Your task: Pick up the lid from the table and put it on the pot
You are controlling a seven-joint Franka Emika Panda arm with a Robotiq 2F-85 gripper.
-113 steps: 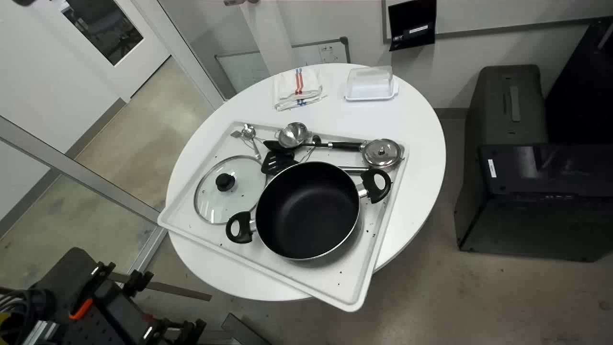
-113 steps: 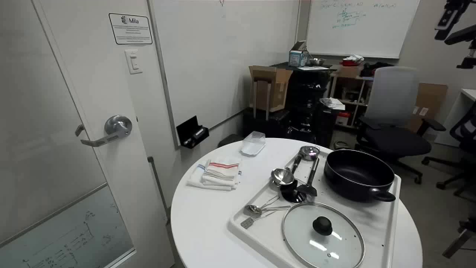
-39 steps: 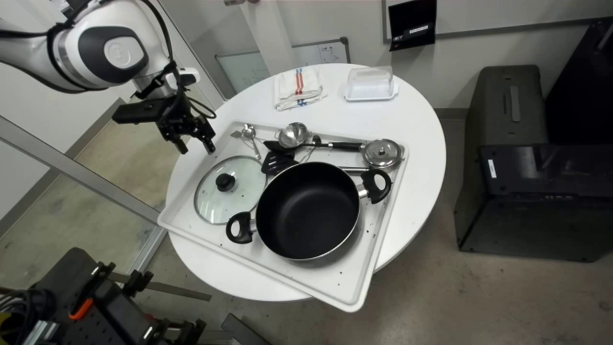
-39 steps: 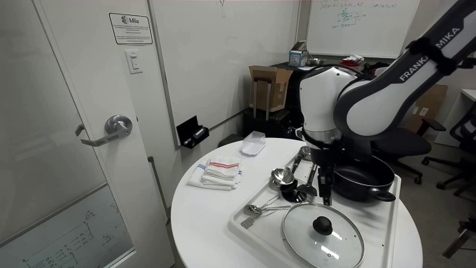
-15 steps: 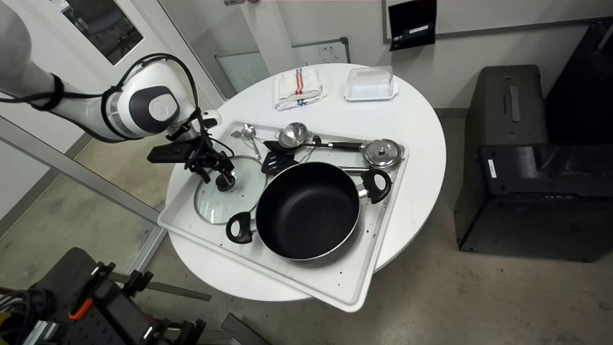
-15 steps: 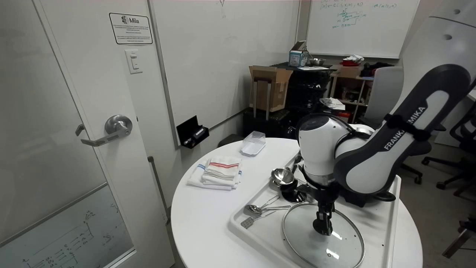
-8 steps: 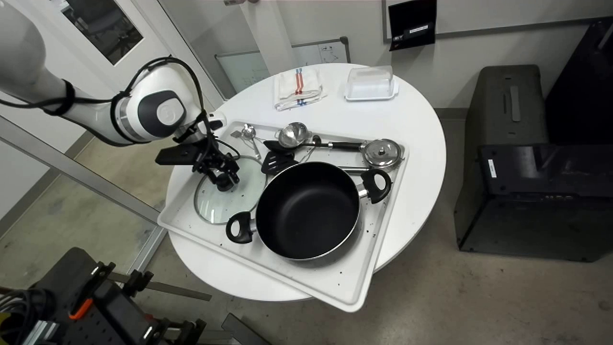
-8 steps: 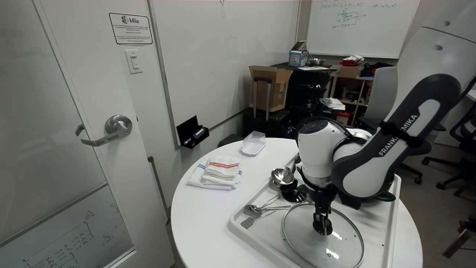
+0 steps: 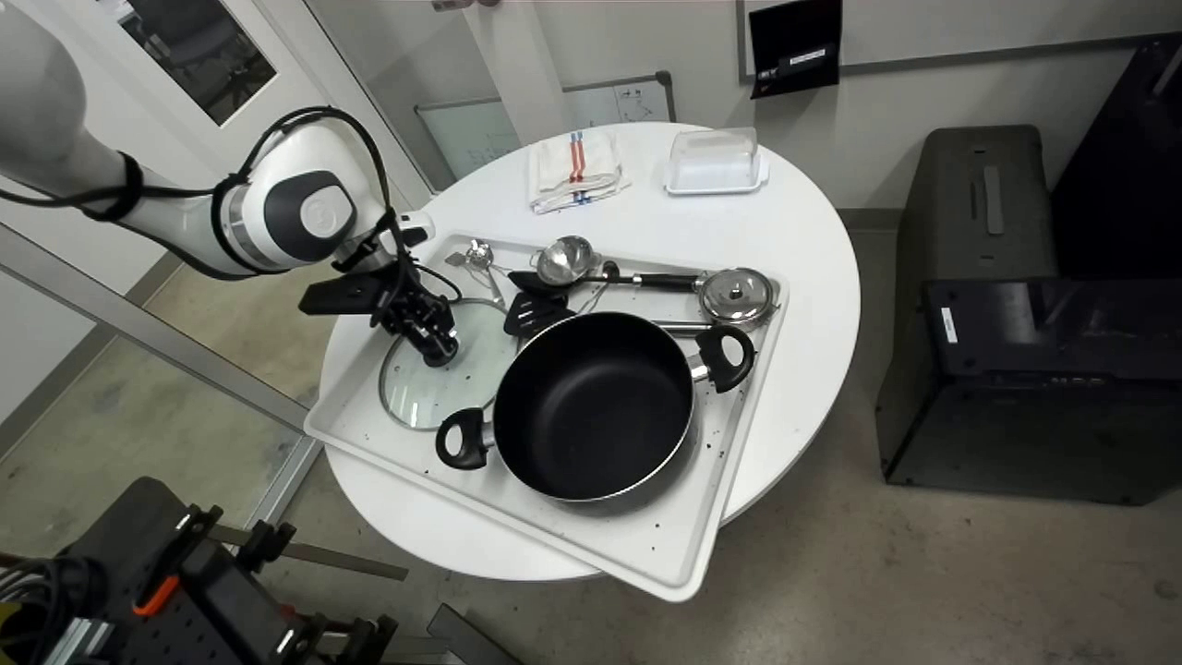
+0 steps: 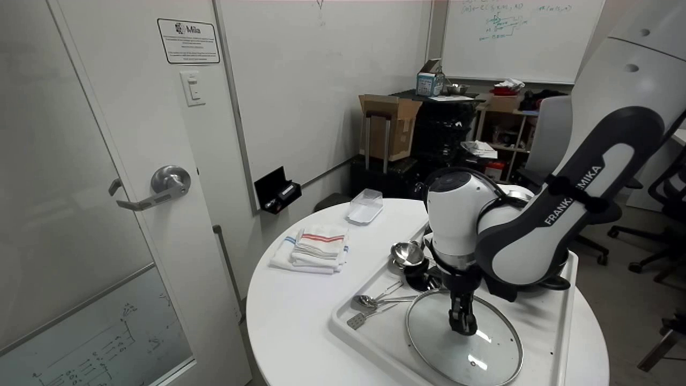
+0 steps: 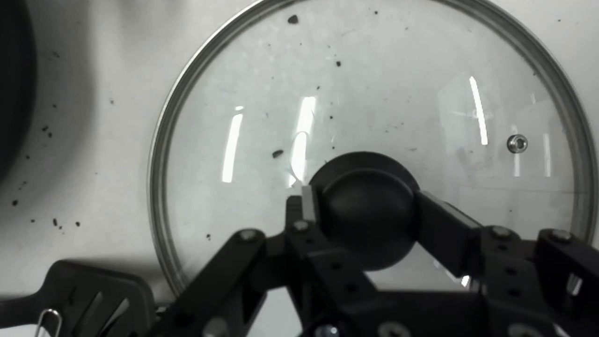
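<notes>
Jaws narrowed onto knob [image 11: 369, 206], pads [image 11: 442, 229] touching both sides. Lid [image 11: 365, 117] beside pot [image 9: 593, 406], on tray [image 9: 679, 554] on table [image 9: 794, 231]. Possible trouble: round knob may pivot in grip, tipping lid; carried too low, lid may catch pot handle [image 9: 473, 439]. Lid still rests on tray. In exterior view, arm [image 10: 563, 230] hides most of pot; wrist view cuts pot off, jaws cover part of lid's edge.

The lid [image 11: 374, 117] is glossy glass, metal-rimmed; the pot [image 9: 594, 406], matt inside; the towels [image 9: 574, 171], cloth.
</notes>
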